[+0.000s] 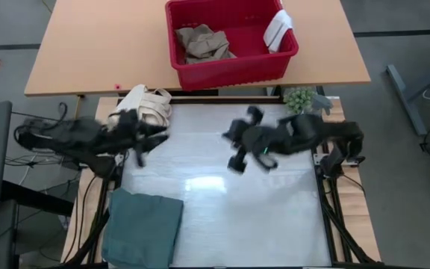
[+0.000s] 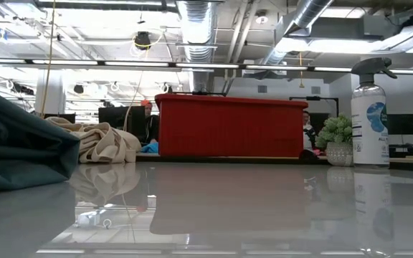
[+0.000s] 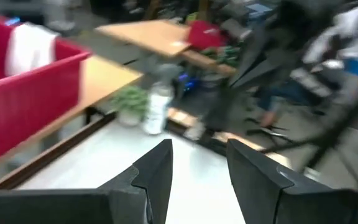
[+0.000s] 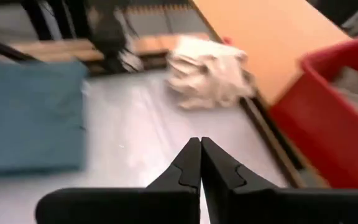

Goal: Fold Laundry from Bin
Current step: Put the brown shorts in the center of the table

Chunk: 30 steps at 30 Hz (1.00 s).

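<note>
The red bin (image 1: 234,63) stands on the far wooden table. In it lie tan trousers (image 1: 204,43), and a white cloth (image 1: 278,28) hangs over its right rim. A folded teal garment (image 1: 144,228) lies flat at the white work surface's near left. My left gripper (image 3: 197,168) hovers open and empty above the surface's far left (image 1: 146,142). My right gripper (image 4: 200,155) is shut and empty, raised over the middle of the surface (image 1: 236,149). Neither gripper shows in the low view.
A cream canvas bundle (image 1: 144,104) with loop handles lies at the far left of the surface, next to my left gripper. A small potted plant (image 1: 298,97) and a spray bottle (image 2: 370,115) stand at the far right. The middle of the white surface (image 1: 222,217) is bare.
</note>
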Motion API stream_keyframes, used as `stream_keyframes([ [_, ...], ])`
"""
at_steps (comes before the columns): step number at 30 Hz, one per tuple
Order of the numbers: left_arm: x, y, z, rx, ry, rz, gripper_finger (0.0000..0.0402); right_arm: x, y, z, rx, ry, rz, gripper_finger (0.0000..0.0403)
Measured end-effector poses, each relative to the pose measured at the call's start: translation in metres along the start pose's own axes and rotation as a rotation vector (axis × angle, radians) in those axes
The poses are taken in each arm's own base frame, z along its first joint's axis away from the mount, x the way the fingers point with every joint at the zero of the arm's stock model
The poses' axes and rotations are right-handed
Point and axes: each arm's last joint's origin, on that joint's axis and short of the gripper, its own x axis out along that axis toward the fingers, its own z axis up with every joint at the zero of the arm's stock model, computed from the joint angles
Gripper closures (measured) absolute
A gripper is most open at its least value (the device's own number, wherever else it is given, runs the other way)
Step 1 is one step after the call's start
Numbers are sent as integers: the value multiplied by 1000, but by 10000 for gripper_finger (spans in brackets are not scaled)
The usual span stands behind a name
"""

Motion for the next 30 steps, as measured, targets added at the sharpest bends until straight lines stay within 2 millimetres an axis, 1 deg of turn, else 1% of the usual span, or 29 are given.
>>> stream_keyframes([
  [2, 22, 8, 10, -33, 32, 62, 260, -17, -27, -1, -28, 20, -9, 372],
  [5, 54, 27, 34, -62, 54, 135, 260, -47, -70, -5, -36, 21, -58, 375],
  [8, 86, 48, 55, -51, 90, 176, 258, -66, -105, -9, -4, 15, -130, 372],
  [10, 109, 60, 68, -15, 107, 164, 250, -72, -125, -11, 1, 16, -169, 365],
  [13, 135, 78, 86, 20, 94, 192, 232, -82, -150, -15, 6, 18, -247, 352],
  [15, 150, 95, 99, 50, 72, 280, 217, -89, -166, -19, 11, 24, -303, 344],
  [18, 175, 131, 110, 75, 63, 469, 204, -93, -186, -23, 18, 54, -383, 340],
  [20, 193, 159, 109, 93, 91, 528, 203, -92, -198, -25, 40, 72, -421, 340],
  [23, 219, 203, 103, 92, 137, 574, 209, -84, -215, -27, 76, 113, -473, 340],
  [27, 248, 270, 80, 91, 196, 666, 221, -67, -235, -29, 111, 184, -536, 339],
  [30, 262, 319, 62, 70, 212, 729, 227, -53, -248, -31, 115, 236, -545, 339],
])
